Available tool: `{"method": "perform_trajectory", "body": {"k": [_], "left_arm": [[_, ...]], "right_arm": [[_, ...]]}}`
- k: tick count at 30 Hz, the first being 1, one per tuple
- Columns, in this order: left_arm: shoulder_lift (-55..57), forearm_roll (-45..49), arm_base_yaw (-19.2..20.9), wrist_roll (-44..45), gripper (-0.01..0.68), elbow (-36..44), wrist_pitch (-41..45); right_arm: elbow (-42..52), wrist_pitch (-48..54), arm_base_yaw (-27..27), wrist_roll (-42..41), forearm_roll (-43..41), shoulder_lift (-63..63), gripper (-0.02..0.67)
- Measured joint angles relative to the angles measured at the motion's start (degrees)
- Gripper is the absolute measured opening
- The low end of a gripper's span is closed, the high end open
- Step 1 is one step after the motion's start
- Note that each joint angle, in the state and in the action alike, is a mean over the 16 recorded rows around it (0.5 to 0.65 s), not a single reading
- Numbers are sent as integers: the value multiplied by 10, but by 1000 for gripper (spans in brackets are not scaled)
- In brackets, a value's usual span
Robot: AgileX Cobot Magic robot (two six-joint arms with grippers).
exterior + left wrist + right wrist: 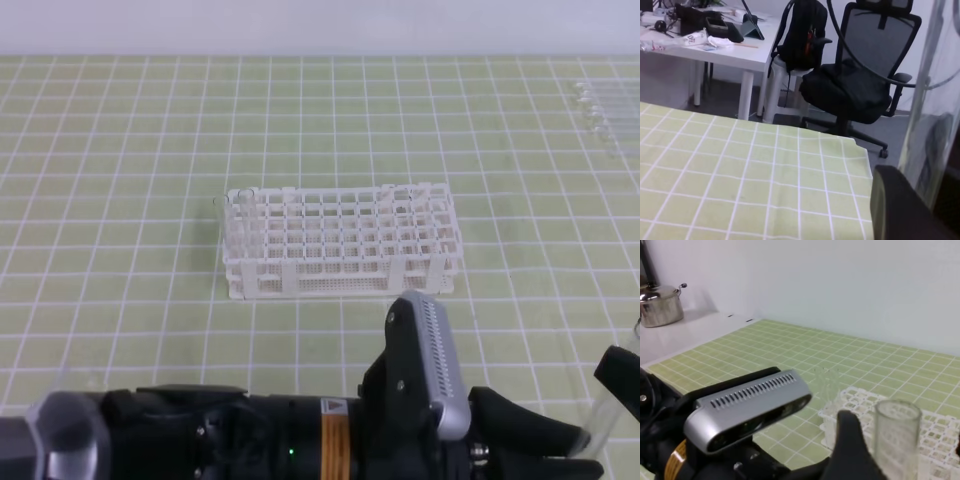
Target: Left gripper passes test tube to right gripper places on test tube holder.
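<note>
The test tube point(607, 405), clear glass, stands nearly upright at the bottom right, and my left gripper point(590, 450) is shut on it after reaching across from the left. In the left wrist view the test tube point(932, 100) rises beside a black finger point(900, 210). The right wrist view shows its open mouth point(897, 415) close up, next to the right gripper's black finger point(852, 450). Only a black part of my right gripper point(622, 375) shows at the right edge, right by the tube, jaws apart. The white test tube holder point(340, 245) stands mid-table.
A group of clear tubes point(610, 110) lies at the far right of the green grid mat. Clear tubes stand at the holder's left end. The left arm's wrist camera point(432, 360) sits just in front of the holder.
</note>
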Motion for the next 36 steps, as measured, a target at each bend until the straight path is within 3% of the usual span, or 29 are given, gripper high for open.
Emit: {"method": "perform_trajectory", "body": {"k": [14, 36], "left_arm": [[11, 42, -14, -24, 118, -37, 54], [11, -27, -2, -12, 114, -39, 68]], "right_arm": [[0, 5, 0, -1, -13, 0, 353], [0, -24, 0, -2, -34, 0, 313]]}}
